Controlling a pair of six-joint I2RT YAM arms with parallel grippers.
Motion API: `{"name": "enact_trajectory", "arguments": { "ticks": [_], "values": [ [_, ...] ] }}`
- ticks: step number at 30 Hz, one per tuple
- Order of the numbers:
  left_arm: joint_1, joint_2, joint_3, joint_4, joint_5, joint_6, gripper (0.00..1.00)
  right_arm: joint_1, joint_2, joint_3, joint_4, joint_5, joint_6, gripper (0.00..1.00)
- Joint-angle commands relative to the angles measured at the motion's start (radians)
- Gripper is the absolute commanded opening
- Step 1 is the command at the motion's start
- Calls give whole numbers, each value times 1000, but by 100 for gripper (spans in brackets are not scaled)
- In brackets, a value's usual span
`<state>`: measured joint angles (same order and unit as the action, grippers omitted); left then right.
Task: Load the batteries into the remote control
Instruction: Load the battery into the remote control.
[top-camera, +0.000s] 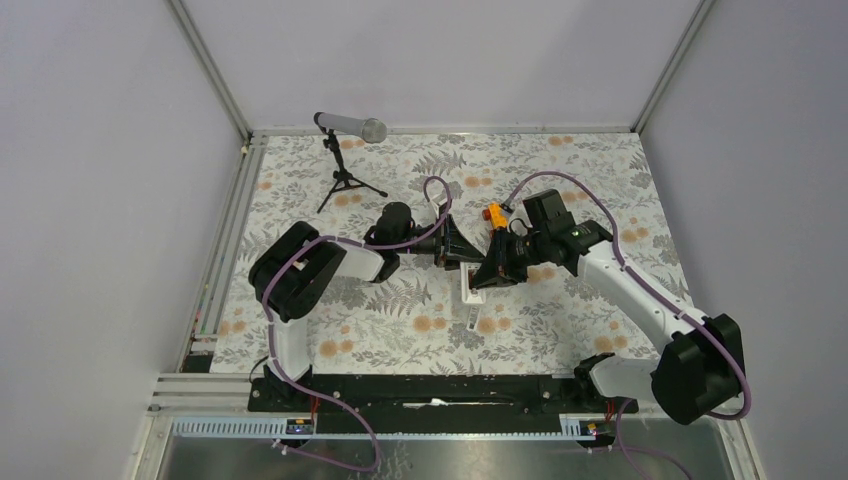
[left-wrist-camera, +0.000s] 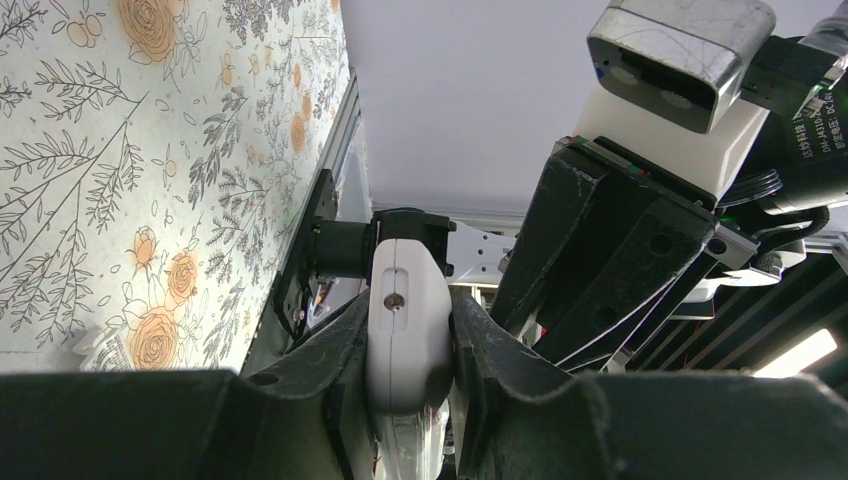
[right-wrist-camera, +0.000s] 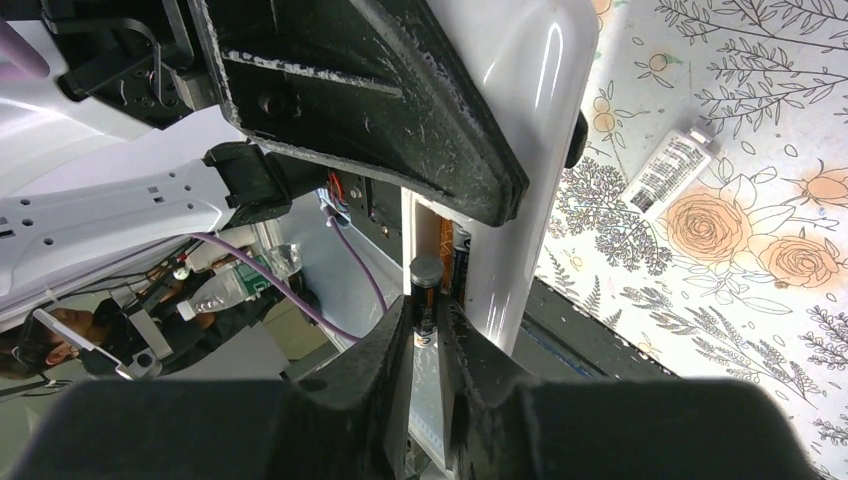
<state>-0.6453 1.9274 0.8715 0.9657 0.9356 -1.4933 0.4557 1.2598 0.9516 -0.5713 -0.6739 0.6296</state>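
– Two batteries: where do you see them now?

– One battery (right-wrist-camera: 426, 285) sits between the fingertips of my right gripper (right-wrist-camera: 428, 345). The fingers press it from both sides; I see no gap there. Its free end is beside the open compartment of the remote control (left-wrist-camera: 405, 310). A second battery (right-wrist-camera: 459, 262) lies already inside that compartment, just beside the first one.

– And the remote control, who carries it?

– My left gripper (left-wrist-camera: 408, 358). Its two fingers are pressed on the long sides of the white body, so it pinches the remote control. The remote control reaches out from the fingers toward the near edge, over the middle of the tabletop (top-camera: 560, 330), about the same from the left edge and from the right edge. If it touches the cloth, I cannot tell.

– The two arms are close?

– Very close. From the left wrist camera I see the black body of the right gripper just beside the remote control.

– Something else on the tabletop?

– An orange toy car (top-camera: 493, 213) is just behind the grippers, toward the far edge. A microphone (top-camera: 352, 126) on a small tripod stands near the far left corner. A small flat white piece (right-wrist-camera: 665, 172) with a printed label lies on the flowered cloth, near the remote control but apart from it.
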Motion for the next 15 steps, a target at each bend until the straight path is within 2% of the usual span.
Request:
{"name": "enact_trajectory", "arguments": {
  "ticks": [1,8,15],
  "values": [
    [2,2,46,45,28,5,0,9,6,-3,26,-30,5,21],
    [2,7,40,56,26,5,0,12,17,-4,23,-35,4,27],
    [2,7,34,63,23,5,0,12,12,9,29,-23,9,27]
  ]
}}
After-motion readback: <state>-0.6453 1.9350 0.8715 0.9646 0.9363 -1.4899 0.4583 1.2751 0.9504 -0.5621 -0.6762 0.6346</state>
